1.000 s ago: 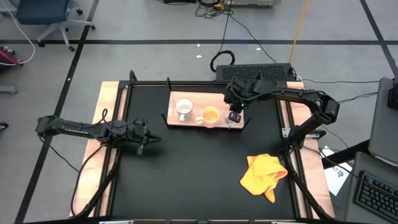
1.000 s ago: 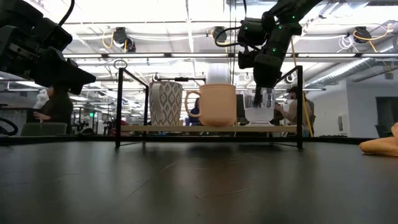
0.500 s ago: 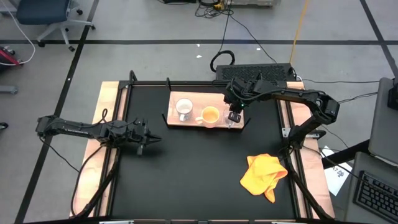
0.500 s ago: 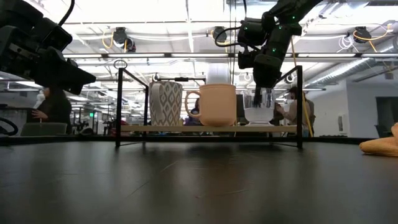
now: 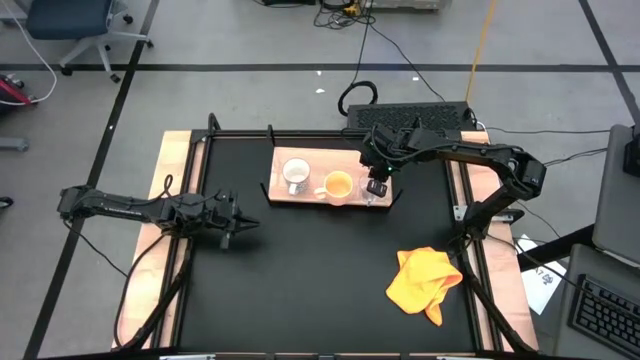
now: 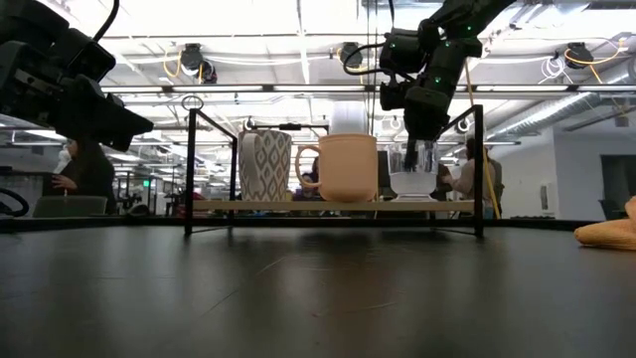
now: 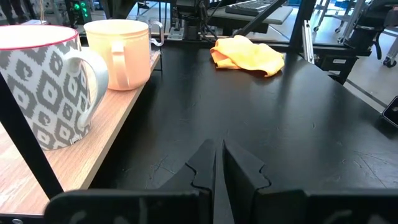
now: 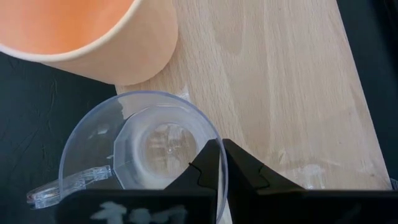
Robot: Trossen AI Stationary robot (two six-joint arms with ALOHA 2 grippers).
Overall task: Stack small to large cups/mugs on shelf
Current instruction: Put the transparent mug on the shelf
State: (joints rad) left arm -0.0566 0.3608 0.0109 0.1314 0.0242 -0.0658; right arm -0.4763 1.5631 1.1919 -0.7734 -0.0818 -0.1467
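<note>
The glass cup (image 8: 140, 152) stands at one end of the wooden shelf (image 5: 310, 196), just beside the orange mug (image 5: 338, 185), with the patterned white mug (image 5: 295, 175) at the other end. No writing can be read on any of them. The shelf sits at the far side of the black tabletop (image 5: 300, 280), a yellow cloth (image 5: 425, 281) lies nearer, and an open workshop shows behind. The right hand (image 8: 217, 163) is clenched on the cup's rim; the left hand (image 5: 237, 228) waits closed, well apart.
</note>
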